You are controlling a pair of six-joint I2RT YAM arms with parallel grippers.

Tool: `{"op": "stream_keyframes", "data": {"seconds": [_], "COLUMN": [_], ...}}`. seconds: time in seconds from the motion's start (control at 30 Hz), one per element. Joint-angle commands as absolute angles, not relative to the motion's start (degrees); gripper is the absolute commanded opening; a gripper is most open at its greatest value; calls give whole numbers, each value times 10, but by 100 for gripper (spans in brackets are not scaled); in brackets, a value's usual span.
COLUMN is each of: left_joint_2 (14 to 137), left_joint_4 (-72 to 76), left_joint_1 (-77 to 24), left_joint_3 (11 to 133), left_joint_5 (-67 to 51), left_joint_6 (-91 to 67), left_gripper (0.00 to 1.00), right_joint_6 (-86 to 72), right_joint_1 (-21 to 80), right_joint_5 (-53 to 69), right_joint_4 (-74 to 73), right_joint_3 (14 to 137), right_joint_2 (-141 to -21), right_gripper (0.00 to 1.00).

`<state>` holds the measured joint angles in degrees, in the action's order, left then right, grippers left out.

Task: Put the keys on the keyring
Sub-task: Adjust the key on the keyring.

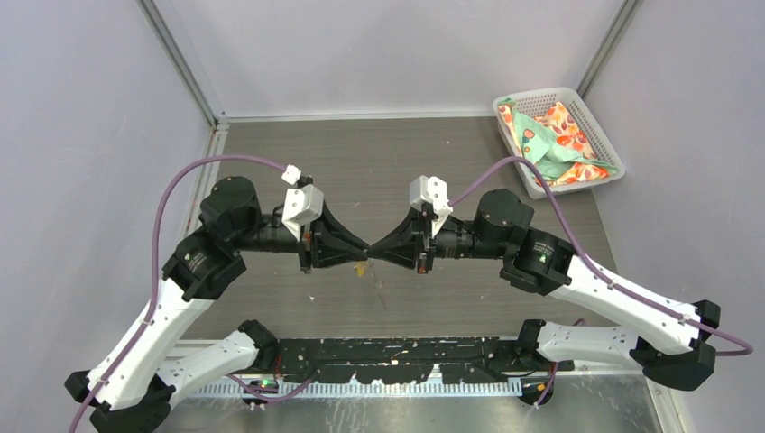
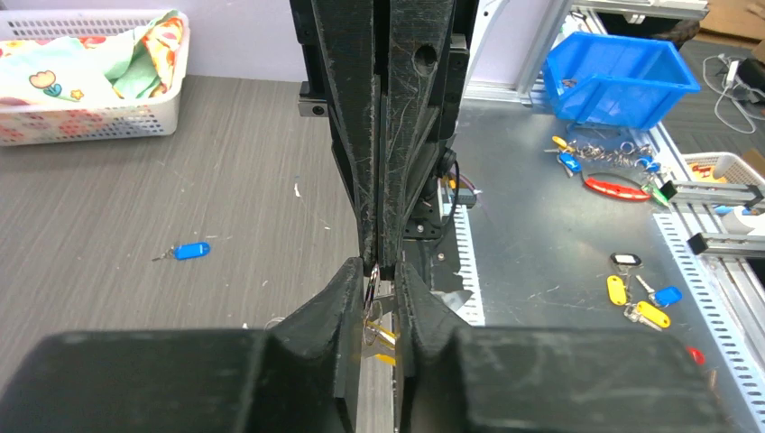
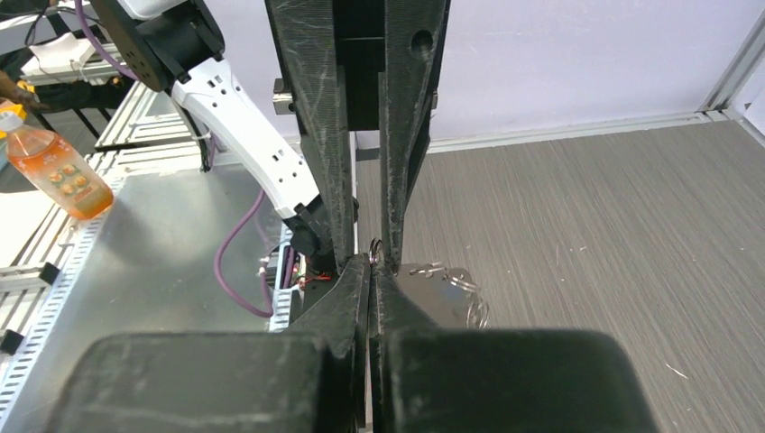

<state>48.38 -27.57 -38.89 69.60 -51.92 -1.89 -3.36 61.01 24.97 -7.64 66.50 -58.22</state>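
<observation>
My two grippers meet tip to tip above the middle of the table. The right gripper [image 1: 375, 250] [image 3: 373, 262] is shut on the edge of a small metal ring [image 3: 375, 247]. The yellow key [image 2: 385, 337] [image 1: 361, 268] hangs from that ring below the tips. The left gripper [image 1: 360, 248] [image 2: 380, 272] has its jaws round the same ring [image 2: 371, 276], with a narrow gap still showing between them. A thin grey loop with small metal bits, the keyring [image 3: 477, 311] as far as I can tell, shows just beyond the tips. The blue key [image 2: 191, 250] lies on the table.
A white basket [image 1: 591, 122] [image 2: 90, 124] holding patterned cloth stands at the back right corner. Off the table, on the metal bench, are a blue bin [image 2: 622, 77], red pliers [image 2: 618, 188], several spare keys [image 2: 645, 298] and an orange bottle [image 3: 59, 171].
</observation>
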Motion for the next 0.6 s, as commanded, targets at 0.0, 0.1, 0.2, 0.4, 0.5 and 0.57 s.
{"op": "stream_keyframes", "data": {"seconds": [0.0,0.1,0.2,0.4,0.5,0.57], "left_joint_2": [466,470,475,478,485,487], "left_joint_4": [-281,-278,-272,-237,-232,-230], "left_joint_1": [-391,-391,-391,-382,-381,-381], "left_joint_3": [695,698,702,698,702,702], "left_joint_5": [-502,-494,-485,-506,-518,-521], "left_joint_6": [-12,-22,-43,-96,-100,-99], "left_gripper": [24,35,38,30,15,5], "right_joint_6": [-39,-37,-36,-42,-46,-52], "right_joint_1": [608,608,608,609,609,609], "right_joint_5": [224,236,243,252,252,250], "right_joint_4": [-15,-30,-36,-31,-20,-9], "right_joint_3": [662,671,675,673,669,665], "right_joint_2": [-545,-550,-552,-552,-553,-552], "right_gripper": [1,1,1,1,1,1]}}
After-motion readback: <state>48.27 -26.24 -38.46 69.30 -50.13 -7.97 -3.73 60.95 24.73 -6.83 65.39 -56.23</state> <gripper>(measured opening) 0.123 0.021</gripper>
